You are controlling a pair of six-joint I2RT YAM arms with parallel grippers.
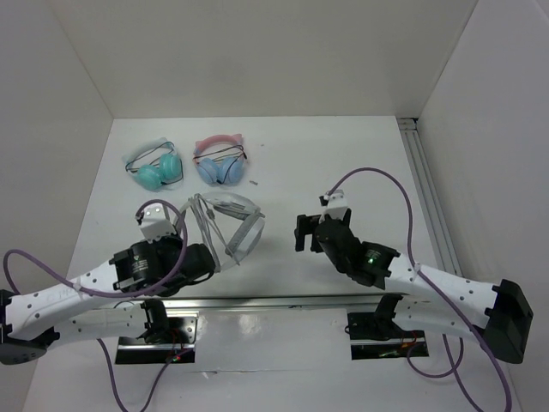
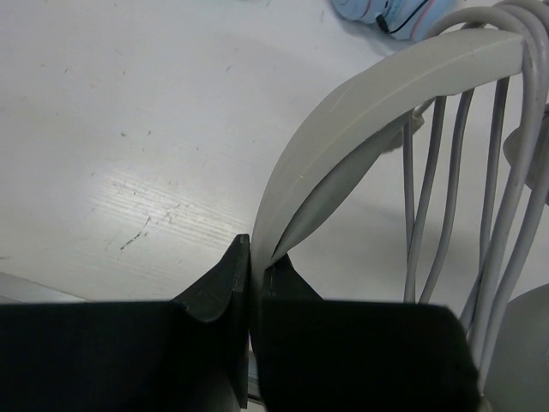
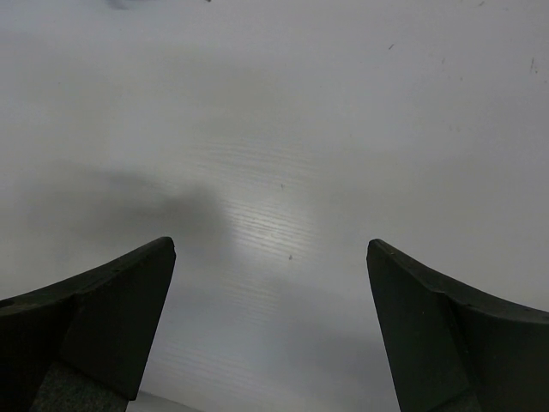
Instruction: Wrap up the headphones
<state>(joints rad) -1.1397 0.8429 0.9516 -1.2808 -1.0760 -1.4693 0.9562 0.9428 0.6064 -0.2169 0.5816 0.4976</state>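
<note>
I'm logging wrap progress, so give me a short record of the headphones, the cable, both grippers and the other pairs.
headphones: white-and-grey, centre-left, nearer the arms than the other pairs
cable: several grey strands draped over the headband
left gripper: shut on the headband
right gripper: open, holding nothing, above the table
other pairs: teal pair and pink-and-blue pair at the back, not held

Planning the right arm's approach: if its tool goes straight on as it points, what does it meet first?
Most likely the bare table. The open right tool has nothing else ahead in its wrist view. The headphones lie further left and seem outside that line, though depth is unclear.
</note>
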